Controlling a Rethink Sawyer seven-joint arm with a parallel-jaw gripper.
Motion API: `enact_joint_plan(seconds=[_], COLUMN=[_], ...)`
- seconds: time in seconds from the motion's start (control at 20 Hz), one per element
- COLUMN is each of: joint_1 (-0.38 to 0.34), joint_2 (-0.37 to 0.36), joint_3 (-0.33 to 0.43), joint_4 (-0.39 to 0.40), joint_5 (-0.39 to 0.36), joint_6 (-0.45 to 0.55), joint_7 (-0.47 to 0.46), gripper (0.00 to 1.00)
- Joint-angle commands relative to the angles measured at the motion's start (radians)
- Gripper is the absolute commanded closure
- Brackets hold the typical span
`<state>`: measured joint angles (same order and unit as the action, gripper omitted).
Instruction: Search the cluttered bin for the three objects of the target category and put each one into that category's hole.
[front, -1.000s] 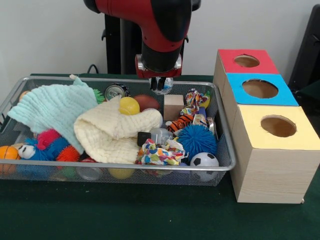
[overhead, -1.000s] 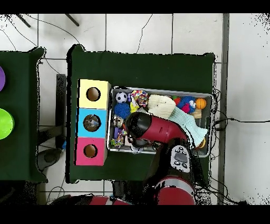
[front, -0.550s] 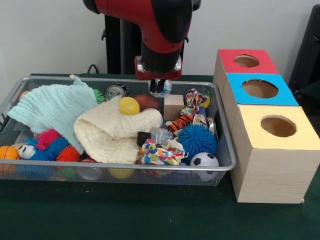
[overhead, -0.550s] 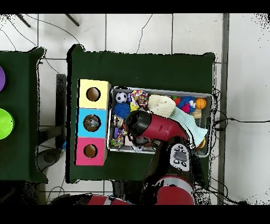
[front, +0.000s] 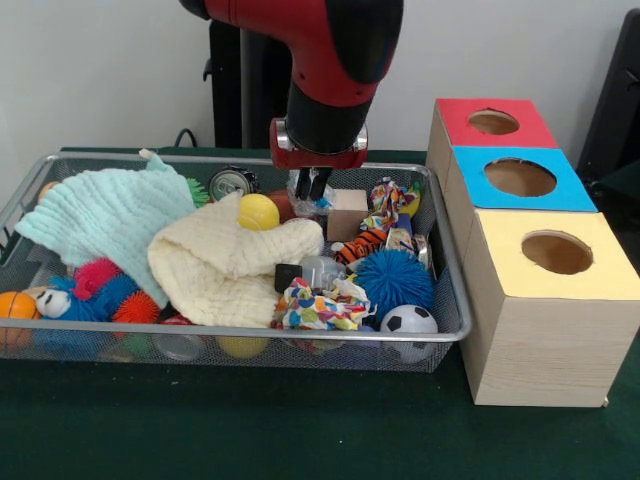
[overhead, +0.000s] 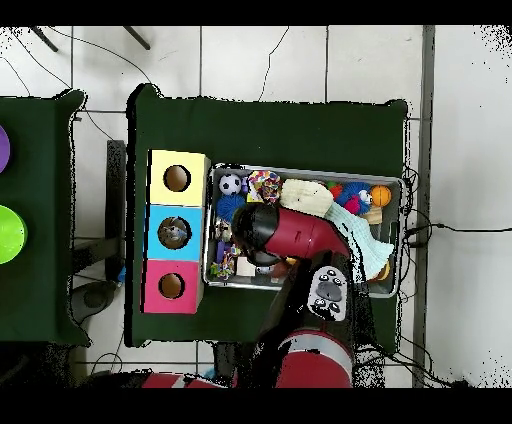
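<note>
Wire bin as landmark, sitting on dark green cloth-covered table; pale wall behind, white tiled floor around table in overhead view. Far left inside bin: orange ball, mint cloth; cream cloth mid-bin w/ yellow ball on top. Gripper hangs over bin's rear centre, fingers close together, pinching a clear object. Right of bin: red box, blue box, yellow box, each w/ a hole.

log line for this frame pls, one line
gripper: low over bin's back middle, holding a clear object | bin: cluttered, cloths and balls inside | boxes: red, blue, yellow | phase: searching
</note>
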<state>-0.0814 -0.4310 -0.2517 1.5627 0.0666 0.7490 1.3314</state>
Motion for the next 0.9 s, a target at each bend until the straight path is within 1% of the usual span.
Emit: enact_joint_plan(seconds=[0.05,0.1,0.35,0.5,0.55,0.75,0.9], joint_1=[0.019,0.025,0.030,0.034,0.031,-0.005,-0.010], joint_2=[0.031,0.031,0.034,0.035,0.035,0.032,0.033], joint_3=[-0.013,-0.022,-0.052,-0.061,-0.056,-0.008,-0.001], joint_4=[-0.098,-0.102,-0.123,-0.118,-0.116,-0.076,-0.071], joint_5=[0.034,0.035,0.046,0.057,0.052,0.006,0.014], joint_6=[-0.133,-0.131,-0.188,-0.227,-0.227,-0.233,-0.198], joint_7=[0.316,0.320,0.352,0.380,0.368,0.265,0.263], gripper=[1.00,1.00,1.00,1.00,1.00,1.00,1.00])
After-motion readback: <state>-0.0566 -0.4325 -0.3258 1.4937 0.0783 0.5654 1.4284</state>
